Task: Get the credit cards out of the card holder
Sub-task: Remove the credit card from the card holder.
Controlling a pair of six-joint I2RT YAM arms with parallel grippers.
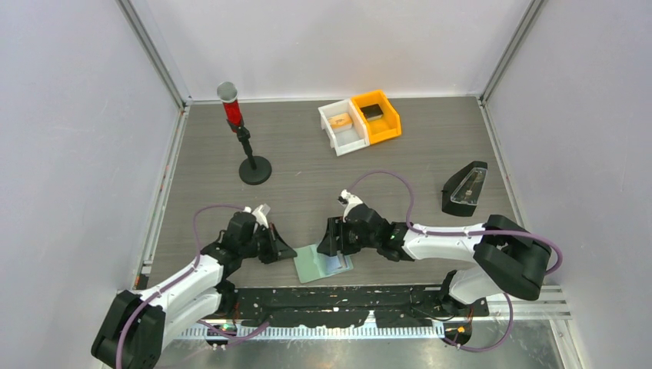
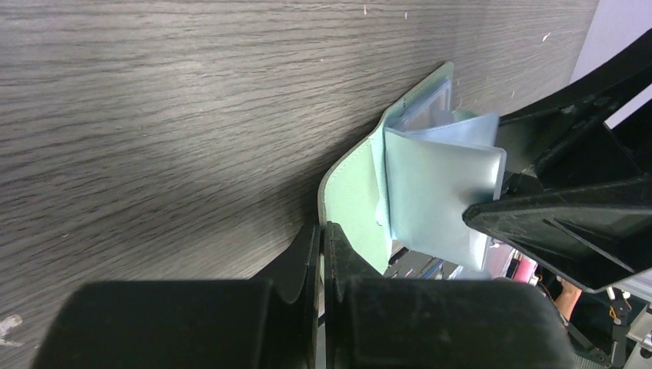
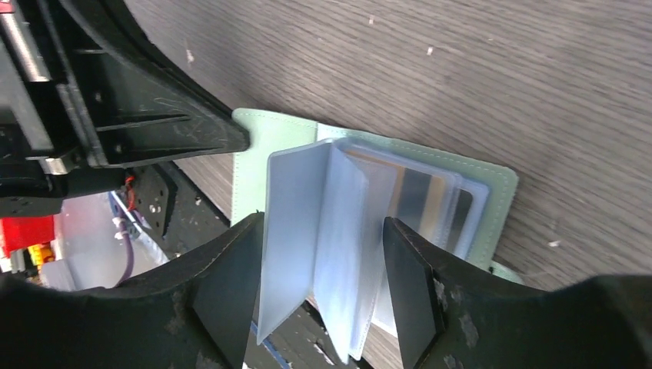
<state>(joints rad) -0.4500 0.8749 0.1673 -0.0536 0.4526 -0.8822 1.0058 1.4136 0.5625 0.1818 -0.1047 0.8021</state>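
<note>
One card holder (image 3: 257,134), one tan card (image 3: 380,183).

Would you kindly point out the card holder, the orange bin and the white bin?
card holder (image 1: 311,267), top view, bare green cover.
orange bin (image 1: 387,131), top view, near wall.
white bin (image 1: 350,145), top view, near wall.

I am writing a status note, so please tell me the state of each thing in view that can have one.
card holder: open, clear sleeves standing up
tan-orange card: in its sleeve, not yet out
left jaws: shut on the card holder's cover edge
right jaws: open, astride the sleeves
orange bin: holds a black block
red-topped stand: upright
</note>
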